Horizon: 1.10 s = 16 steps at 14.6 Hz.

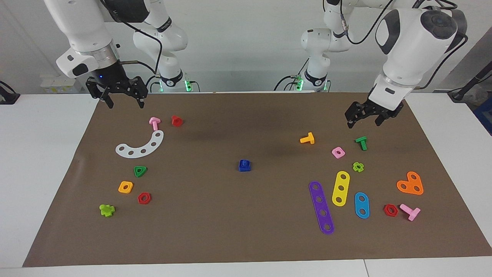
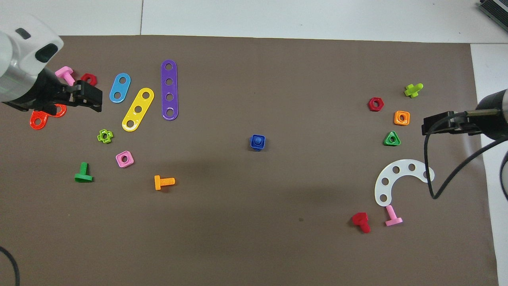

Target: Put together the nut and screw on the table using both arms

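The dark-blue square nut (image 1: 244, 168) sits in the middle of the brown mat (image 1: 246, 238) with the dark-blue screw (image 1: 243, 163) set in its hole, the two joined as one piece. They also show in the overhead view as the nut (image 2: 262, 145) and the screw (image 2: 258, 140). My left gripper (image 1: 364, 120) is open and empty, raised over the mat's corner at the left arm's end. My right gripper (image 1: 123, 100) is open and empty, raised over the mat's corner at the right arm's end. Both are well away from the blue piece.
At the right arm's end lie a white curved strip (image 1: 141, 146), pink and red screws, a green triangular nut (image 1: 140, 171), an orange nut and a red nut. At the left arm's end lie purple (image 1: 321, 207), yellow and blue strips, an orange heart plate, an orange screw (image 1: 307, 139) and a pink nut.
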Each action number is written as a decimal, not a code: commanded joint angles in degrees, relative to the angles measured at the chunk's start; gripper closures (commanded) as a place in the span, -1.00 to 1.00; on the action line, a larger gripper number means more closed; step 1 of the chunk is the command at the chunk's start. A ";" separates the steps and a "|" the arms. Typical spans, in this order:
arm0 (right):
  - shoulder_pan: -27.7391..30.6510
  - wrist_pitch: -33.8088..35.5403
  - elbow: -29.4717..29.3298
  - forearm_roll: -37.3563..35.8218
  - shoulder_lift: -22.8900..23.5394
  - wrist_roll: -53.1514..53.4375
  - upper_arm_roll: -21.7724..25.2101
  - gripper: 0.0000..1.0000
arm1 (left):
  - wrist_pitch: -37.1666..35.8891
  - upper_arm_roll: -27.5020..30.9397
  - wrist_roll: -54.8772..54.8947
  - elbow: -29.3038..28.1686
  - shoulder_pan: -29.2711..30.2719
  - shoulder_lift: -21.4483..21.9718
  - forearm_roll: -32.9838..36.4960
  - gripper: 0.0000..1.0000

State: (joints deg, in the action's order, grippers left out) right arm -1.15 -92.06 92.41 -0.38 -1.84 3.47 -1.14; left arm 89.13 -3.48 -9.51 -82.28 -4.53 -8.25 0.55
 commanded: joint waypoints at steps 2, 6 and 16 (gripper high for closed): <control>0.53 -0.22 1.45 1.52 -1.32 -0.21 -0.36 -1.00 | 0.87 -0.39 0.90 -5.35 1.45 4.48 1.29 -1.00; 0.53 -0.57 1.37 1.61 -1.32 -0.04 -0.36 -1.00 | 2.02 -0.30 7.38 -4.82 3.12 4.39 1.12 -1.00; 0.53 -0.49 1.45 1.52 -1.32 -0.13 -0.36 -1.00 | 4.66 -0.30 8.11 -5.26 3.83 4.39 1.21 -1.00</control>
State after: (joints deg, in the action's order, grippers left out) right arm -1.15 -92.06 92.44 -0.38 -1.84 3.46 -1.14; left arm 92.62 -3.48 -2.15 -85.79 -1.09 -5.01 0.68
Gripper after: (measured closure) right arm 0.000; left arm 0.000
